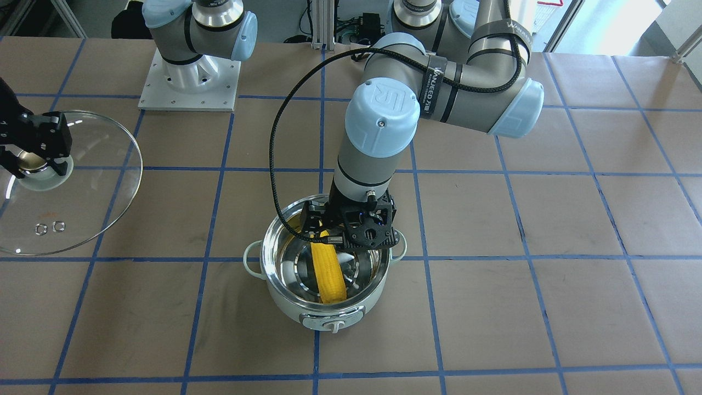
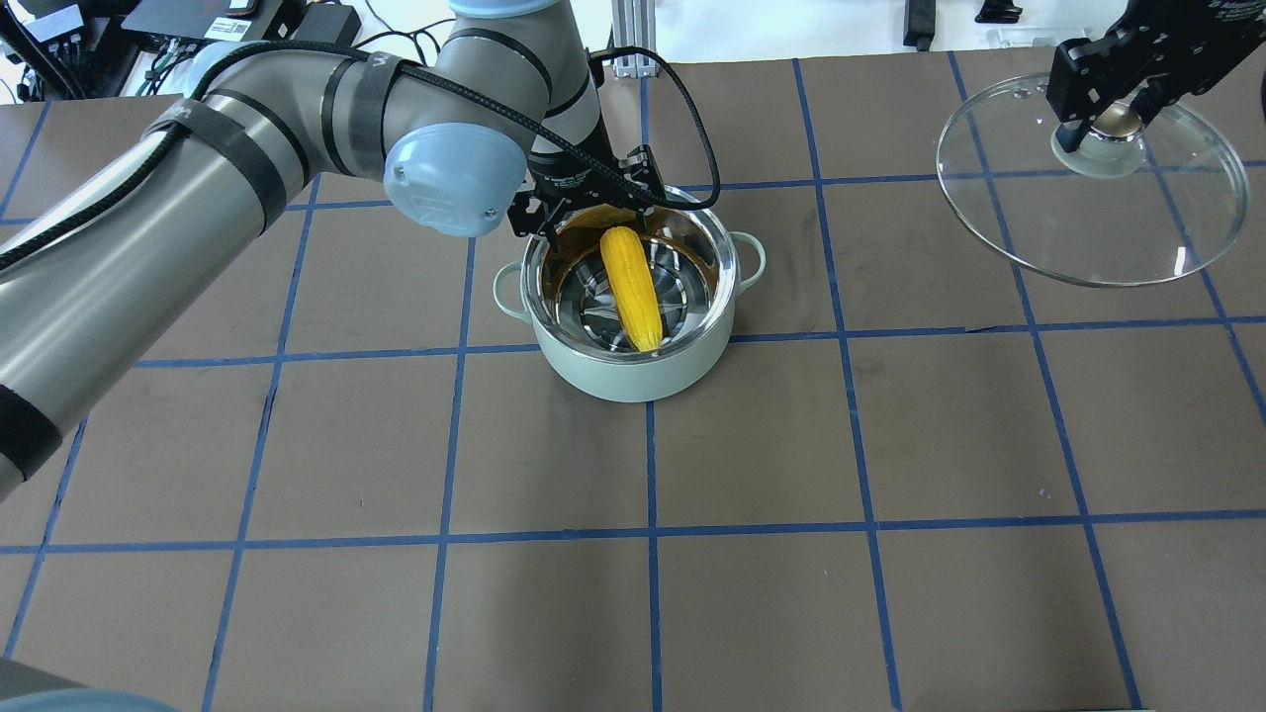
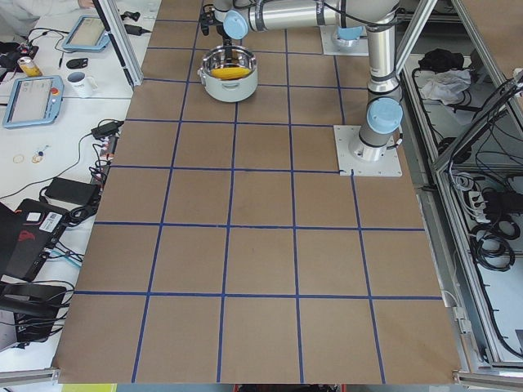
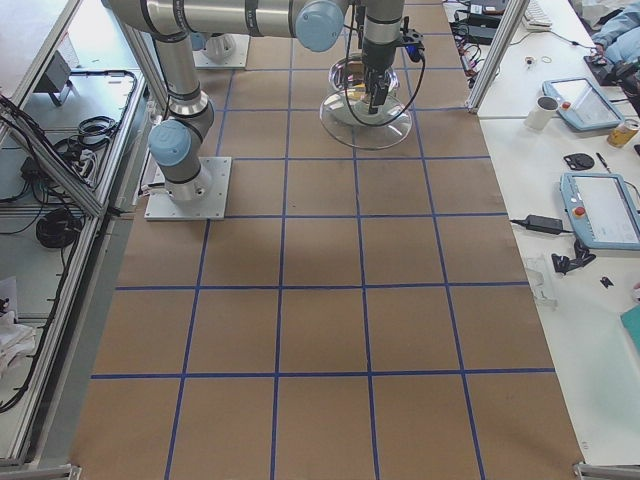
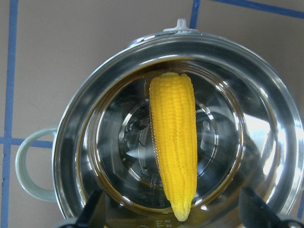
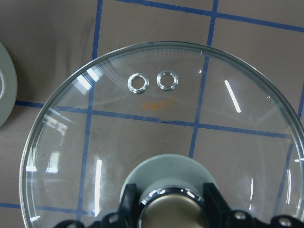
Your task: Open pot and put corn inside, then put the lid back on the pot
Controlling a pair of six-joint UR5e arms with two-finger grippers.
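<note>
Hovering over pot w/ corn, L pincer spread; R pincer pinching lid.

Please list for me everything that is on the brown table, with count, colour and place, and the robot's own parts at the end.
round pale mint-green pot with steel inside: one, mint green and shiny steel, near the middle of the table, uncovered.
yellow corn cob: one, bright yellow, lying inside the pot.
round clear glass lid with a beige knob: one, clear, to the robot's right of the pot, apart from it, gripped by its knob.
brown paper-covered table: one, brown with a blue tape grid, under everything.
left pincer: one, black, open, over the pot's far rim.
right pincer: one, black, shut on the lid's knob.
</note>
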